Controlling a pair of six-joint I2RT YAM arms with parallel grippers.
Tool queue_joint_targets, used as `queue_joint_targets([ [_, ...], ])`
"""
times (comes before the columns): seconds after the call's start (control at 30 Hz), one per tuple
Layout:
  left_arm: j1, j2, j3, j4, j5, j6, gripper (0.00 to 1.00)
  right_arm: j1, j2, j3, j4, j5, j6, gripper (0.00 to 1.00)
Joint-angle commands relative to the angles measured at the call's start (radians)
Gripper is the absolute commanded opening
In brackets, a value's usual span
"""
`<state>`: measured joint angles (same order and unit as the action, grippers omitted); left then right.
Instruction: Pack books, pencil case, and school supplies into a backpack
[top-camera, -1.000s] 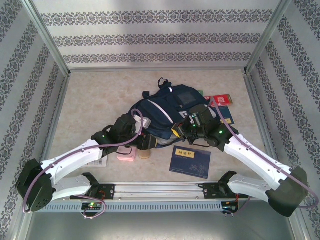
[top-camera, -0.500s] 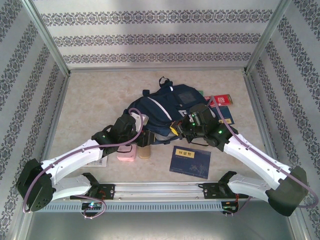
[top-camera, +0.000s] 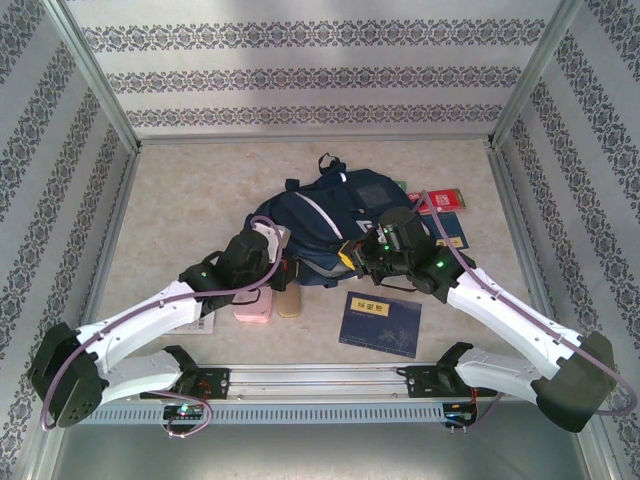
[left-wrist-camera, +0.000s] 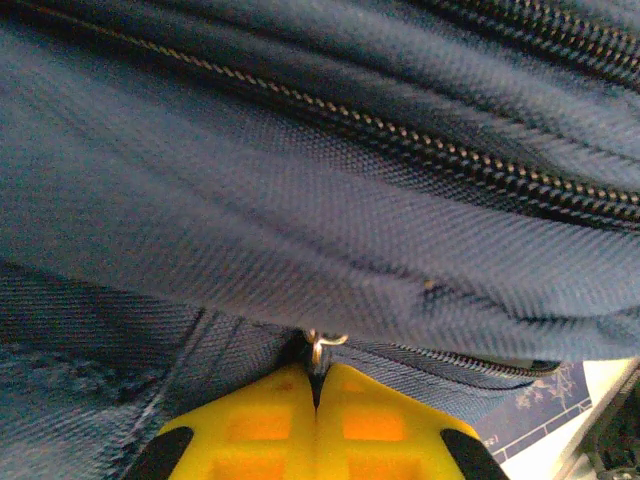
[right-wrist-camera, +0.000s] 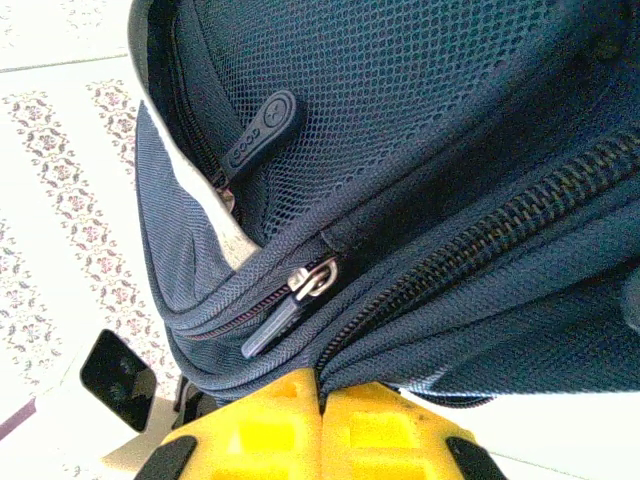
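Along the near left edge of the backpack (top-camera: 318, 215), the left hand (left-wrist-camera: 316, 385) was clamped on a metal zipper pull (left-wrist-camera: 322, 343). Its zipper (left-wrist-camera: 445, 360) seemed to run rightward, toward the right hand (right-wrist-camera: 322, 388), which pinched backpack fabric.

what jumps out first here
A big navy backpack lies slumped mid-table, with both arms reaching to it. The yellow left fingers are shut at a metal zipper ring, and the right fingers pinch its fabric. A navy book lies in front, nearer the arms.
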<state>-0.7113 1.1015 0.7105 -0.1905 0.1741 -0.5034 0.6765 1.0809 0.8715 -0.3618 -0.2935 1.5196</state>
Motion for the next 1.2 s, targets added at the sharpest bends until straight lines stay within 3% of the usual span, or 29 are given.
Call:
queue_joint_targets([
  [0.0, 0.012, -0.037, -0.026, -0.039, -0.064, 0.032, 0.06, 0.0, -0.033, 0.021, 0.078, -0.054, -0.009, 0.0],
  [0.27, 0.012, -0.184, -0.132, 0.143, 0.057, 0.035, 0.05, -0.009, -0.017, 0.032, 0.058, -0.067, -0.057, 0.0],
  [0.63, 0.012, -0.139, -0.072, -0.05, -0.031, 0.074, 0.0, -0.014, -0.017, 0.045, 0.007, -0.048, -0.123, 0.0],
  [0.87, 0.012, -0.105, -0.005, -0.148, 0.004, 0.097, 0.0, -0.015, -0.016, 0.053, -0.066, -0.025, -0.195, 0.0],
  [0.93, 0.012, -0.106, -0.012, -0.123, 0.05, 0.071, 0.07, -0.013, -0.017, 0.039, -0.042, -0.035, -0.182, 0.0],
  [1.07, 0.01, -0.149, -0.051, -0.052, 0.07, -0.045, 0.44, -0.009, -0.018, 0.032, -0.012, -0.045, -0.157, 0.0],
  [1.17, 0.01, -0.168, -0.091, 0.014, 0.082, -0.131, 0.51, -0.007, -0.016, 0.044, -0.011, -0.05, -0.148, 0.0],
])
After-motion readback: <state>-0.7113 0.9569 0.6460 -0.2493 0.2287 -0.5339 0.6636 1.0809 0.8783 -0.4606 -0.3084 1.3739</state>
